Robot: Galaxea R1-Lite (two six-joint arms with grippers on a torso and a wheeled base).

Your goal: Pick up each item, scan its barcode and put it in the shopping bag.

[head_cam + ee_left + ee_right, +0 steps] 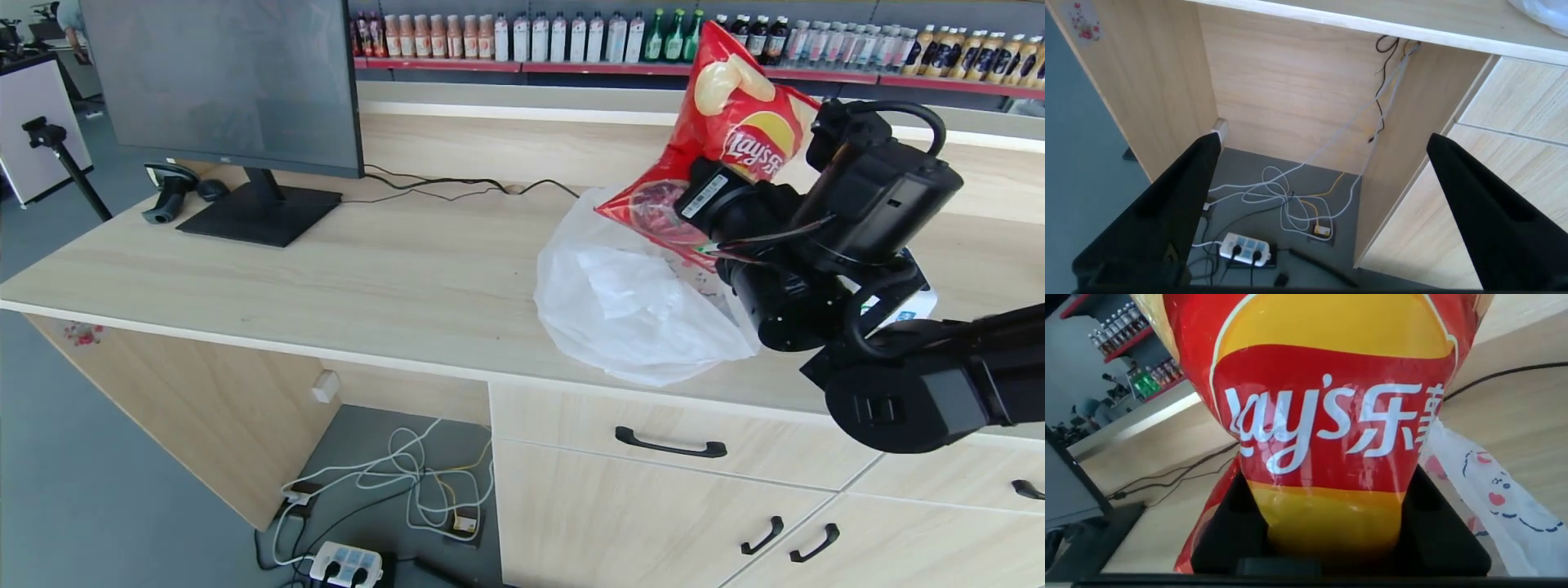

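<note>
A red and yellow chip bag [727,131] hangs in the air above the white plastic shopping bag [629,302], which lies crumpled on the wooden counter [392,261]. My right gripper [694,204] is shut on the chip bag [1331,433] near its lower half, squeezing it between the black fingers [1221,527]. My left gripper [1323,212] is open with nothing between its fingers [1167,212], hanging low in front of the counter's open knee space, over the floor cables. A handheld barcode scanner [167,192] rests at the counter's far left, beside the monitor.
A dark monitor [224,82] on its stand occupies the counter's left, with cables trailing behind. Drawers with black handles [669,445] sit under the counter. A power strip [1245,249] and tangled cords lie on the floor. A shelf of bottles [612,37] runs along the back.
</note>
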